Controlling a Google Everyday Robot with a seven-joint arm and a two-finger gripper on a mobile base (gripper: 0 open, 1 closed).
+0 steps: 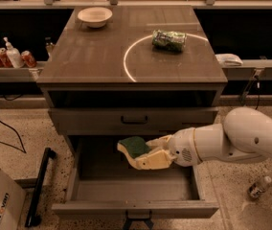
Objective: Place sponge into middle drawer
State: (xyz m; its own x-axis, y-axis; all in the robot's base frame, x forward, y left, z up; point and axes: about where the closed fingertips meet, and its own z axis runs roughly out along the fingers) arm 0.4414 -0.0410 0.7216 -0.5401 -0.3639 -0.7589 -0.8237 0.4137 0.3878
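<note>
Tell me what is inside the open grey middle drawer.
The cream two-finger gripper hangs above the wide grey middle drawer, gripping the yellow sponge with the dark green face. Around them only flat grey floor shows; the patch beneath gripper and arm is covered.

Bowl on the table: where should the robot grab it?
By the rim, coming straight down from above. The bowl sits upright and open, probably too wide to pinch across, so one finger inside and one outside its thin edge suits best. The end effector is busy now: it holds the sponge over the open drawer.
</note>
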